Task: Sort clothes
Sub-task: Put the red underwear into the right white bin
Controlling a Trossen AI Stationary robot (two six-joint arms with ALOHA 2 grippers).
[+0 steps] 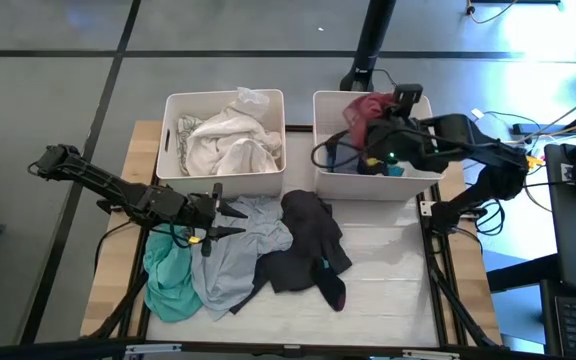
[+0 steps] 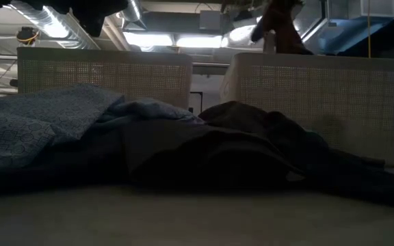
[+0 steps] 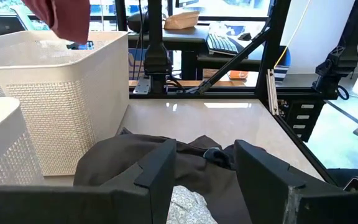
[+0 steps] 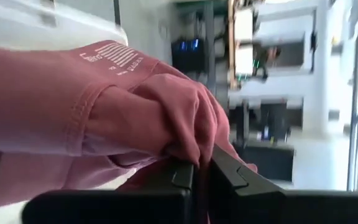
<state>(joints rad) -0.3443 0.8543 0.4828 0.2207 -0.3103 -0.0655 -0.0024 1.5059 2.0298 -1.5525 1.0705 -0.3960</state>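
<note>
A pile of clothes lies on the table's near half: a teal-green piece [image 1: 168,285], a pale grey-blue piece [image 1: 233,255] and a black piece [image 1: 306,245]. My left gripper [image 1: 230,217] is open and level well above the grey-blue piece, its fingers [image 3: 160,177] pointing at the black cloth [image 3: 114,158]. My right gripper [image 1: 370,125] is shut on a dark red garment [image 1: 368,107] above the right white bin [image 1: 320,150]. The left bin [image 1: 171,150] holds white clothes [image 1: 226,140]. My right gripper pinches a bunched fold of the dark red garment [image 4: 188,146] between its two fingertips, several layers gathered together. The fingers come slanting down from the table's right side. The garment [image 2: 282,31] hangs from them over the right bin; its lower end shows above the bin's wall.
The right bin also holds bright blue and dark pieces [image 1: 388,168]. Both bins stand side by side at the table's far edge. Bare tabletop [image 1: 388,270] lies to the right of the pile. Beyond the table stand a desk and frame posts [image 3: 160,50].
</note>
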